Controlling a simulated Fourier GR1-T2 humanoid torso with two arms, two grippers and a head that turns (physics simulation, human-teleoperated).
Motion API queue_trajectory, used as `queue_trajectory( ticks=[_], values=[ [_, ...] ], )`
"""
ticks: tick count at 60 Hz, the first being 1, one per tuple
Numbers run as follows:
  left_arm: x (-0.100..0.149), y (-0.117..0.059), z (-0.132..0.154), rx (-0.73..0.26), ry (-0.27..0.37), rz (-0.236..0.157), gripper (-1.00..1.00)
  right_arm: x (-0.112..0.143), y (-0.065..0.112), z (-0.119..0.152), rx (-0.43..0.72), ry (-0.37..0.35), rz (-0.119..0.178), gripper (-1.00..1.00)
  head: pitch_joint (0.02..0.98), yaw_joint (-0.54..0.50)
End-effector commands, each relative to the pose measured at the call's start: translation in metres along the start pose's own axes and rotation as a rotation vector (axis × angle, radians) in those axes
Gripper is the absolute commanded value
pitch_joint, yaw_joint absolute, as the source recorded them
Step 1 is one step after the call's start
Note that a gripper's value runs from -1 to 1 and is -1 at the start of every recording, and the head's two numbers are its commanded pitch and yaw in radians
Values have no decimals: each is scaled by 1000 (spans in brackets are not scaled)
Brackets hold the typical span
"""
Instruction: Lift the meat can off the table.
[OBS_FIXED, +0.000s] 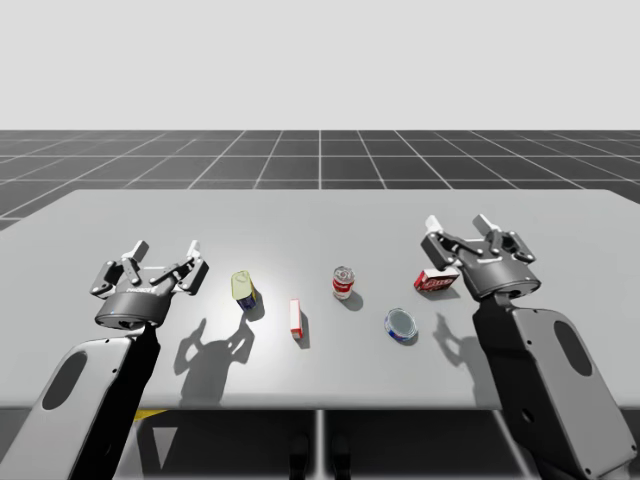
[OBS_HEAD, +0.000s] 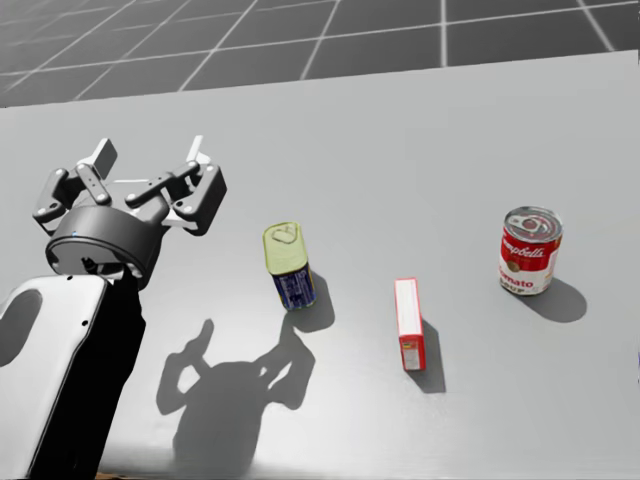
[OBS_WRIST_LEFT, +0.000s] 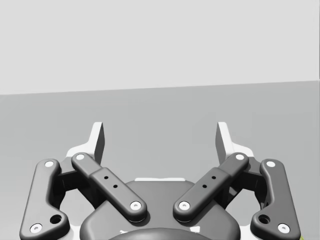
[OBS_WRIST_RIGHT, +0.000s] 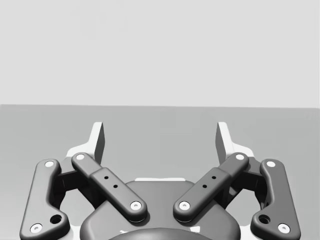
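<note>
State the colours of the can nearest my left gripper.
The can has a yellow-green top and dark blue body; best in head view.

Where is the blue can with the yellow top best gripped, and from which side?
Grip the blue can across its side walls, below the yellow top, from the side facing my left gripper: it stands upright, sides free, and that open gripper is nearest.

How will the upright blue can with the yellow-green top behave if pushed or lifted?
The blue can with the yellow-green top looks like rigid metal, so probably stiff when gripped. Standing tall on a narrow base, it may tip if pushed.
</note>
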Motion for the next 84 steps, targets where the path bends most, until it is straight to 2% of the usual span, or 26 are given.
queue_trajectory(
  ticks=[1,6,7,13,16,21,29,34,43,54,57,60,69,84],
  values=[
    [0,0,0,-7,1,0,-1000,-5,3,-2,8,16,14,-1000,811,315],
    [1,0,1,-19,4,16,-1000,-6,3,-3,8,17,14,-1000,815,323],
    [2,-1,1,-30,6,32,-1000,-6,3,-4,7,18,16,-1000,814,324],
    [4,-4,3,-68,18,61,-1000,-6,4,-3,6,18,18,-1000,808,322],
    [8,-7,5,-94,25,91,-1000,-6,3,-4,4,18,19,-1000,802,319],
    [17,-12,12,-148,44,172,-1000,-7,3,-3,2,19,20,-1000,793,315],
    [28,-21,31,-184,76,183,-1000,-7,2,-4,1,19,22,-1000,788,311],
    [28,-25,43,-236,116,211,-1000,-7,2,-4,2,19,23,-1000,787,311],
    [19,-31,69,-247,153,183,-1000,-7,2,-5,6,16,23,-1000,789,316],
    [-4,-41,88,-228,222,181,-1000,-7,1,-5,7,15,27,-1000,784,317],
    [-9,-43,89,-222,227,167,-1000,-7,1,-5,8,15,28,-1000,785,319],
    [-16,-45,90,-219,245,178,-1000,-7,0,-5,7,13,31,-1000,788,319],
    [-36,-55,88,-210,289,164,-1000,-6,0,-5,5,12,30,-1000,790,318],
    [-52,-70,78,-211,336,158,-1000,-5,-1,-5,3,9,29,-1000,794,319]
  ],
)
